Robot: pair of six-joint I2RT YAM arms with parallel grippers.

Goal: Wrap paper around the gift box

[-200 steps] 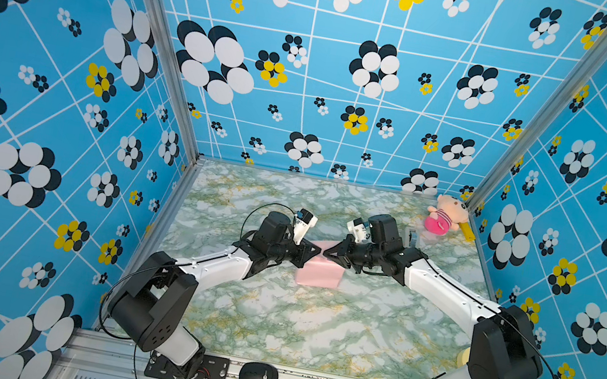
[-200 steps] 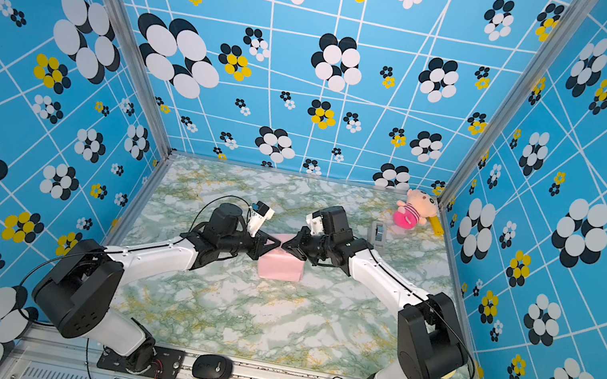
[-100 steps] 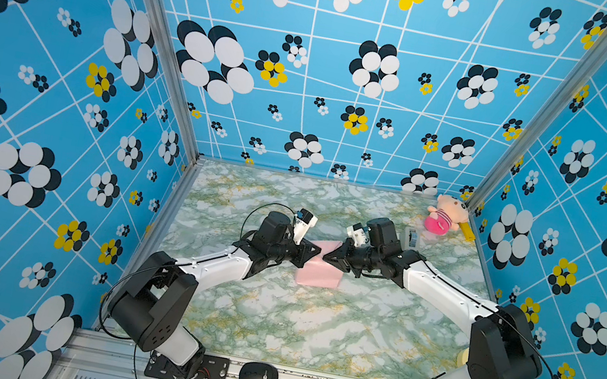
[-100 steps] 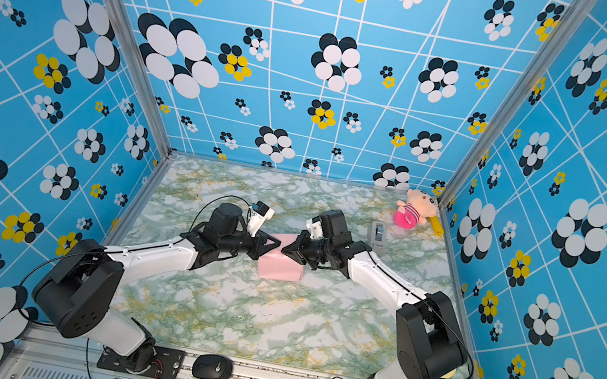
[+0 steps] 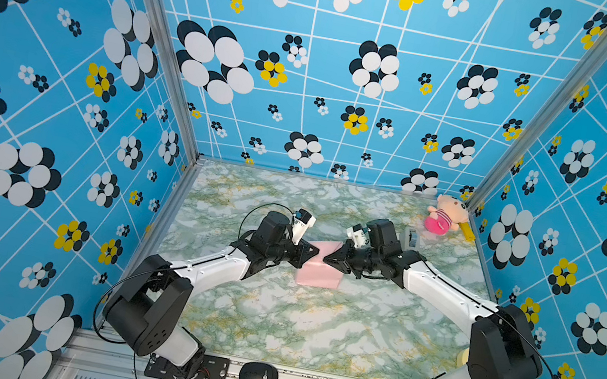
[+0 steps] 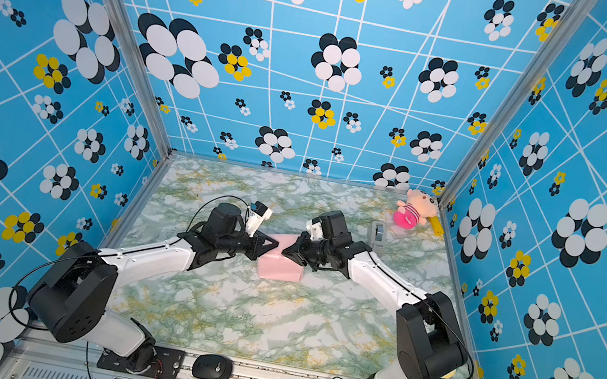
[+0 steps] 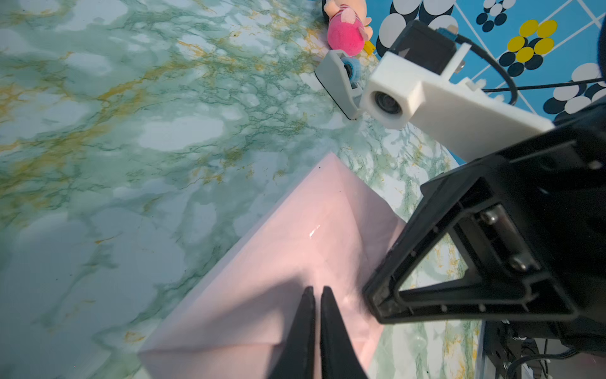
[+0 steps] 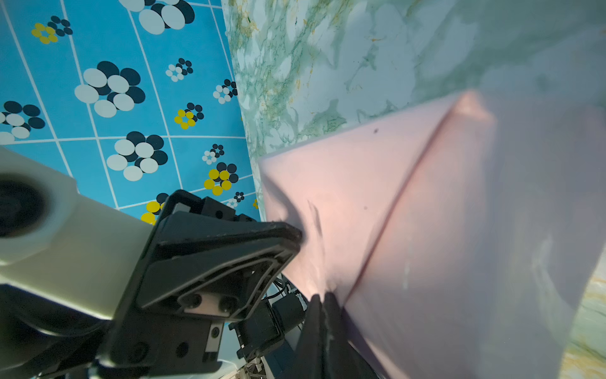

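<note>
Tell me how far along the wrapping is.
Done: the pale pink paper sheet is folded into a block covering the gift box, none of which shows. In hand: the left gripper and right gripper, both shut, meet at its top folds, seemingly pressing creases. Remaining: securing the flaps, probably; the grey plastic tape dispenser stands apart at the back, and I cannot tell whether seams are taped.

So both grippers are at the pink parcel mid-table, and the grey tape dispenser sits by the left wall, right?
Not quite: the tape dispenser sits near the right wall, beside the plush toy, as both top views show. The left gripper and right gripper are indeed at the pink parcel mid-table.
</note>
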